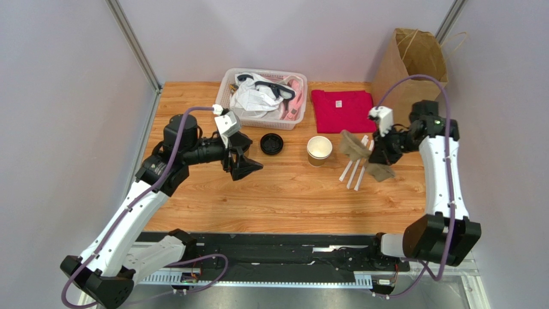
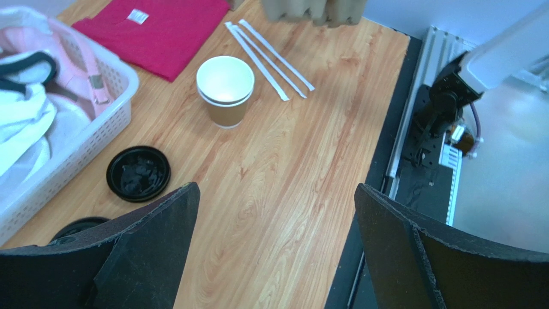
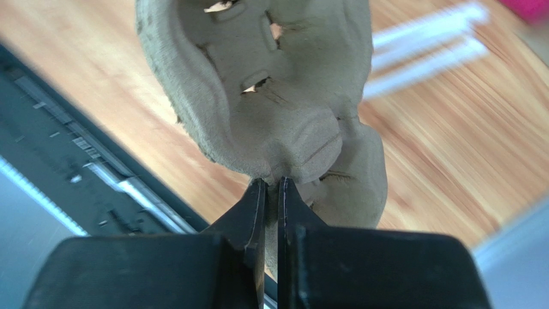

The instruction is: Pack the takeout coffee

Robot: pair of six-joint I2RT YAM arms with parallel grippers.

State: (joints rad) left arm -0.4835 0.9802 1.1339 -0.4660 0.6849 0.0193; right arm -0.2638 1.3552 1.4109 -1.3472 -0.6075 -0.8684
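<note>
The wooden table (image 1: 258, 199) carries a basket (image 1: 258, 121), red cloth (image 1: 343, 109), black lid (image 1: 271, 143), paper cup (image 1: 319, 150) and straws (image 1: 356, 172).

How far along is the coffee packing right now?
Nothing looks finished: the cup stands open, its black lid lying on the table. In hand: the right gripper is clamped on the pulp tray; the left gripper is open, empty. Left: likely lid on, cup into tray, then the paper bag.

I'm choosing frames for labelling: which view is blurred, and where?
Right wrist view: the wooden table and white wrapped straws behind are smeared; the grey-brown moulded pulp cup tray up close is fairly sharp. Left wrist view: crisp on the brown kraft paper cup and round black plastic lid. Top view: sharp, evenly lit, soft shadows.
</note>
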